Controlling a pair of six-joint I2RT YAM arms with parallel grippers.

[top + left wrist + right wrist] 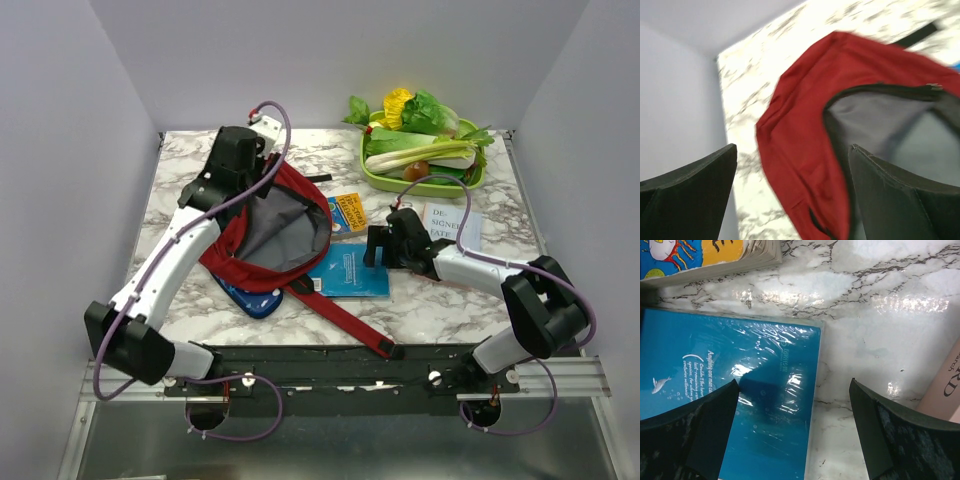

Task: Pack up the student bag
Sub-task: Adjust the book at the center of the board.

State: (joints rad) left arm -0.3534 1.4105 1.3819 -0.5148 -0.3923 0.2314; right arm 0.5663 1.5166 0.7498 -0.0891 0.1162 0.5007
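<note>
The student bag [262, 262] lies left of centre, dark red, its mouth gaping and grey lining [285, 228] showing. My left gripper [262, 178] hovers over the bag's far rim. In the left wrist view the gripper [792, 190] is open, with the red rim [800, 125] below the gap and nothing held. My right gripper [372, 245] sits low over the right edge of a blue plastic-wrapped book [350, 270]. In the right wrist view it [793, 430] is open, straddling the blue book's edge [740, 390] and bare marble.
An orange-yellow book [348, 212] lies beside the bag, and a white book [452, 225] right of my right gripper. A green tray [400, 184] of vegetables stands at the back right. A blue pencil case [245, 297] pokes out under the bag. A red strap [345, 320] trails toward the front edge.
</note>
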